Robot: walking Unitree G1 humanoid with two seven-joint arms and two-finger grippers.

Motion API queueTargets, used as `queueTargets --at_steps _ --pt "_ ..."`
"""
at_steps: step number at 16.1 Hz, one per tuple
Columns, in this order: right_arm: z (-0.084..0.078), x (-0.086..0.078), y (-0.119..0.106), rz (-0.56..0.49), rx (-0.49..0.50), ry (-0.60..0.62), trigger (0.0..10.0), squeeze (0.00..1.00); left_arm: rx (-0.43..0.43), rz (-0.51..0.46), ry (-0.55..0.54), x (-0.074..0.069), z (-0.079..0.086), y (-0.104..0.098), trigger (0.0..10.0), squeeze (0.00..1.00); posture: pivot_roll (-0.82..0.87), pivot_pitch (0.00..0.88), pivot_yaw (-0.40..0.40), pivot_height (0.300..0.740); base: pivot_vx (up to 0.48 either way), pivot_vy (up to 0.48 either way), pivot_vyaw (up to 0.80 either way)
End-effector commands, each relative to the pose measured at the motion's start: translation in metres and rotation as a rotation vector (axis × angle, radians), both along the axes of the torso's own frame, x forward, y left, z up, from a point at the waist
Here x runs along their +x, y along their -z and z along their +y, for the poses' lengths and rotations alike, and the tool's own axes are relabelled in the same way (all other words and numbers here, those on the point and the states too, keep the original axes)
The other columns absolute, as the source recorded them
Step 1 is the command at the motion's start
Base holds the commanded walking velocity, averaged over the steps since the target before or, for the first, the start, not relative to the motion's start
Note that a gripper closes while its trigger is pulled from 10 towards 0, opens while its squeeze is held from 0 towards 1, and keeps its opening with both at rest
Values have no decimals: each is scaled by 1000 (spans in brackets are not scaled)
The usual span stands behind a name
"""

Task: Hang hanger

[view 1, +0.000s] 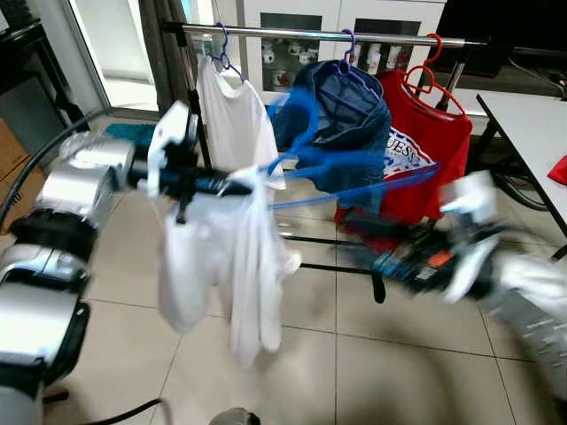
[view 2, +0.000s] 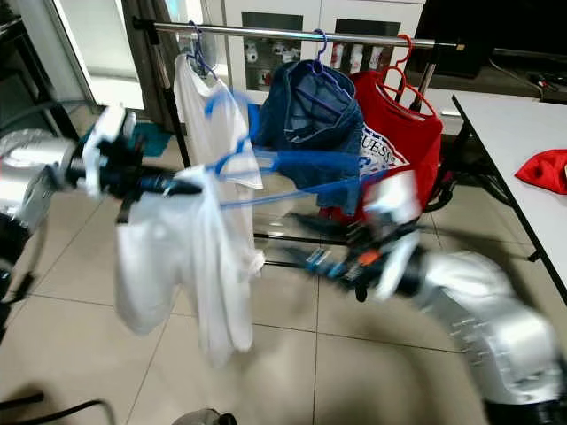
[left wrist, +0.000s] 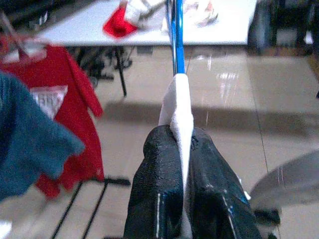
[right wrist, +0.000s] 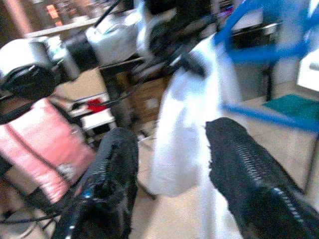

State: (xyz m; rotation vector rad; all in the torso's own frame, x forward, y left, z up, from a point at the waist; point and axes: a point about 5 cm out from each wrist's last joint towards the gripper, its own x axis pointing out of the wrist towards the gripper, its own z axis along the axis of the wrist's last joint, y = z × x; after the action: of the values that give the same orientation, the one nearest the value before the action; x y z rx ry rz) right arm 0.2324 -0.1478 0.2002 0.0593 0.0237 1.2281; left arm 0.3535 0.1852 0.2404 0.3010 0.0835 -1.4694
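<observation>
Hanger, blue and motion-blurred, white garment clamped in left tool; right tool spread, blurred

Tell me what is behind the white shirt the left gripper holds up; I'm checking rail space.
Behind the white shirt pinched by the left gripper stands a metal clothes rail carrying another white shirt, a blue denim garment and a red shirt. The rail's lower left is covered.

Probably a home: tiled floor, clothes rail, cabinets.
</observation>
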Motion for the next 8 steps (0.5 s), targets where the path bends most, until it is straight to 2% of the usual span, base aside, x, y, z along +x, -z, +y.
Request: queueTargets --at_steps 1,2,3,4,5,8 --pt "9 -2 -5 -35 -22 -31 10000 761 -53 -43 29 1 -3 -18 0 0 -78 0 33 740 0 0 0" --pt "12 -2 -4 -37 -26 -41 10000 761 -65 -44 39 1 -4 -20 0 0 -78 0 33 740 0 0 0" --pt "20 3 0 -50 -45 -19 10000 0 -83 -46 75 0 -9 -26 0 0 -74 0 40 740 0 0 0" --pt "22 7 2 -66 -61 6 10000 0 -88 -47 92 -1 -11 -29 0 0 -74 0 40 740 0 0 0" --pt "29 19 10 -136 -137 98 10000 0 -107 -52 129 -3 -17 -36 0 0 -71 0 47 740 0 0 0" --pt "38 24 9 -172 -125 113 10000 0 -143 -65 161 -4 -23 -47 0 0 -70 0 49 740 0 0 0"
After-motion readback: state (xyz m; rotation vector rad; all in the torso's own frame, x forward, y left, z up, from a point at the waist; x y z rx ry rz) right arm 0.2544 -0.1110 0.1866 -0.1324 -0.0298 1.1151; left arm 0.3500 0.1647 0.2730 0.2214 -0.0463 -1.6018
